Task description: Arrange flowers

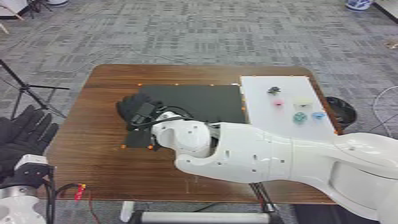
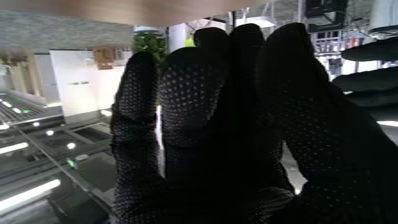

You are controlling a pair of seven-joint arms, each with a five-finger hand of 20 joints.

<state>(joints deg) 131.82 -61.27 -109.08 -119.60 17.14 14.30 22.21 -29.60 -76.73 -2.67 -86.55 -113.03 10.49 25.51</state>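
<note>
Head view from above puts the small decorative flowers, the task's own things, on a white rectangular board at two o'clock on the brown wooden table. Around the board's middle lie a dark piece at eleven o'clock, a pink piece at ten, a pale yellow piece at two, a blue piece at four and a green piece at five.

The right robot hand, in black fabric, is at the left edge of a black rectangular mat, its fingers long and straight in the right wrist view, with nothing seen in its grasp. The left robot hand lies at nine o'clock, fingers spread wide, empty.

The task looks barely begun: no flower sits on the mat, and all five pieces probably remain to be arranged.

Small orange markers edge the mat. Beyond, grey patterned carpet covers the floor, with a black tripod at ten o'clock and a round black bin by the table's right edge.
</note>
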